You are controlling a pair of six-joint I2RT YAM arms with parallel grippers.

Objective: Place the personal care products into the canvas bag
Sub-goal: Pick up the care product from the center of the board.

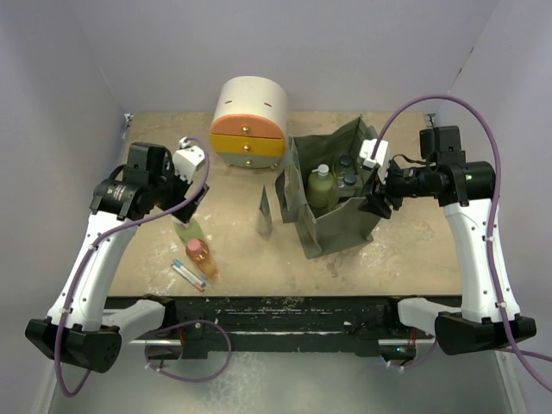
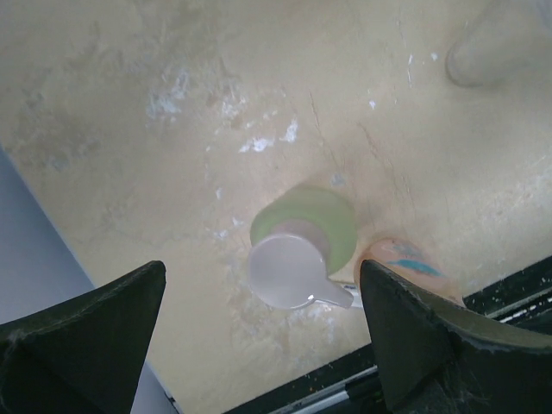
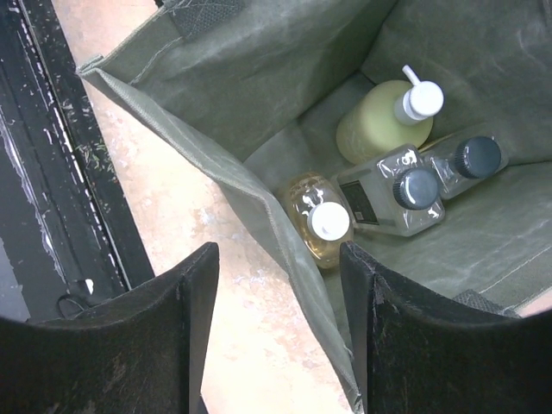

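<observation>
Green bottle [image 2: 315, 216]: sat on table, below and between left gripper [image 2: 263, 263] jaws, untouched.
Left jaws: stood wide apart, empty.
Orange bottle [image 2: 401, 257]: stood at green bottle's 5 o'clock.
Bag [image 3: 216, 69]: held four bottles [image 3: 401, 200].
Right gripper [image 3: 278, 250]: hung over bag's 3 o'clock rim; jaws parted, empty.

The left arm reaches forward, and its left gripper [image 1: 190, 205] points down with the fingers spread wide and empty. The right arm bends inward, and its right gripper [image 1: 377, 203] tilts down with the fingers parted and empty.
</observation>
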